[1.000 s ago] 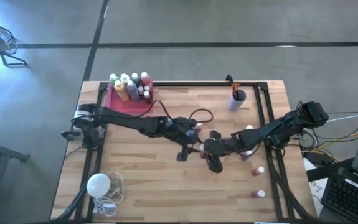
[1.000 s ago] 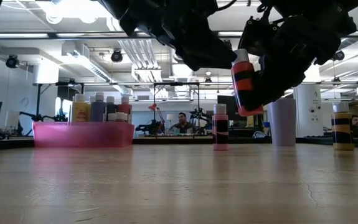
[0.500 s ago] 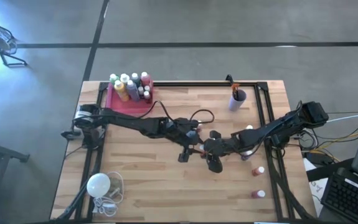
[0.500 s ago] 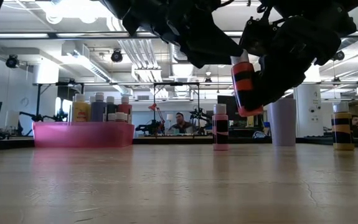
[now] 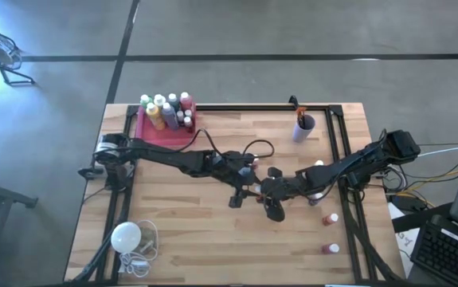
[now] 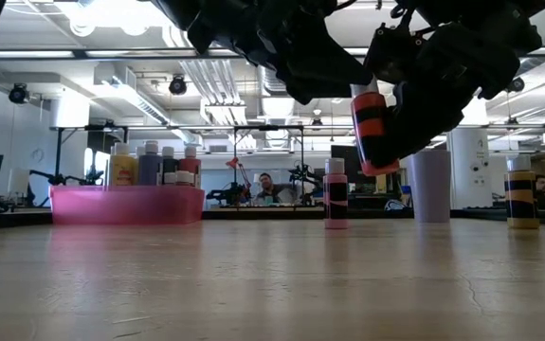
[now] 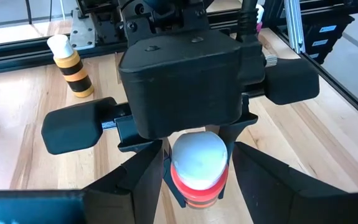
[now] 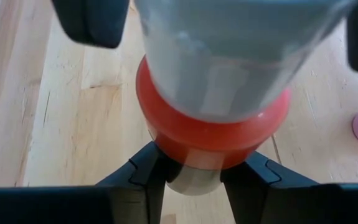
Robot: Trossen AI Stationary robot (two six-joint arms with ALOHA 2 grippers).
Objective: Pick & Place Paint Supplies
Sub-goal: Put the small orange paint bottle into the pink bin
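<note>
Pink tray [image 5: 150,130] already holds several bottles [image 5: 166,110]; we carry a red bottle [image 6: 373,131] mid-surface, right jaws clamped on it, left jaws apart around its cap, five bottles left.

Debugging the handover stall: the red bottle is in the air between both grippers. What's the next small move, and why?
Probably close the left gripper on the white cap. The right gripper holds the red bottle clear of the table, and the left gripper's jaws stand open either side of the cap. The right should let go only after that.
</note>
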